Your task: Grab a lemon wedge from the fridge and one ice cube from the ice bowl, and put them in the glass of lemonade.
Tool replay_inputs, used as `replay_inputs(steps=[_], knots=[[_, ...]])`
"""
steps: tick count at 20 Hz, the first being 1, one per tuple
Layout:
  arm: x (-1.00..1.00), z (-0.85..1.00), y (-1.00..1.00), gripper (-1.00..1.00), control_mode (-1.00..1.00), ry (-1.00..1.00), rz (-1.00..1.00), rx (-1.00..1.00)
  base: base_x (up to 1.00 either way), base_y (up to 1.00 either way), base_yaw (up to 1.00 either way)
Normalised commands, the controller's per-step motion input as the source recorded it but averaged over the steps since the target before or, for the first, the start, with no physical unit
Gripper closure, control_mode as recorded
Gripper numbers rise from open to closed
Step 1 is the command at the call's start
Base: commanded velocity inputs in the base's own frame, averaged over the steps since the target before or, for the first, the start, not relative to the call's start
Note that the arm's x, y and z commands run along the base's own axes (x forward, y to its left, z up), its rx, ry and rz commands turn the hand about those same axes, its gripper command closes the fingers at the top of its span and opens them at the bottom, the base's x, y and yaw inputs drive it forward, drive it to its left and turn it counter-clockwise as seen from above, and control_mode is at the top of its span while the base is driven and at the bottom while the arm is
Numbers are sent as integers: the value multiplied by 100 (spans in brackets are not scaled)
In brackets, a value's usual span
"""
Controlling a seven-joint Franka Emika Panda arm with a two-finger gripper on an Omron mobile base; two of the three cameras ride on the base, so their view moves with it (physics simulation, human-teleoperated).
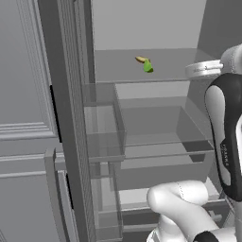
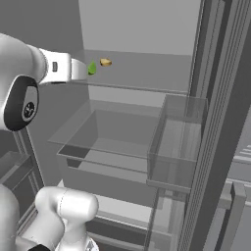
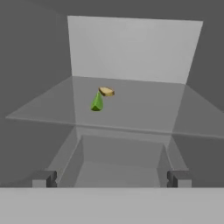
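Hand view: gripper (image 3: 111, 178) spread wide; green pointed lemon wedge (image 3: 97, 102) on clear shelf (image 3: 131, 113).

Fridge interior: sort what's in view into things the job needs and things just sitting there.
Job:
- lemon wedge, on the upper shelf
- fridge, door open
- gripper, open, short of the wedge

Just there:
- yellow-brown bit beside the wedge
- clear drawers below
- door bins
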Motion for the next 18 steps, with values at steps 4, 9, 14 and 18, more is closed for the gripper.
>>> replay_inputs(steps=[4,9,14,18], knots=[[72,0,6,-100,-100,0,3,0,0,0,0],[72,-2,2,-100,-100,0,6,0,0,0,0],[98,-23,23,-100,-100,8,4,0,0,0,0],[100,-34,47,-100,-100,17,0,0,0,0,0]])
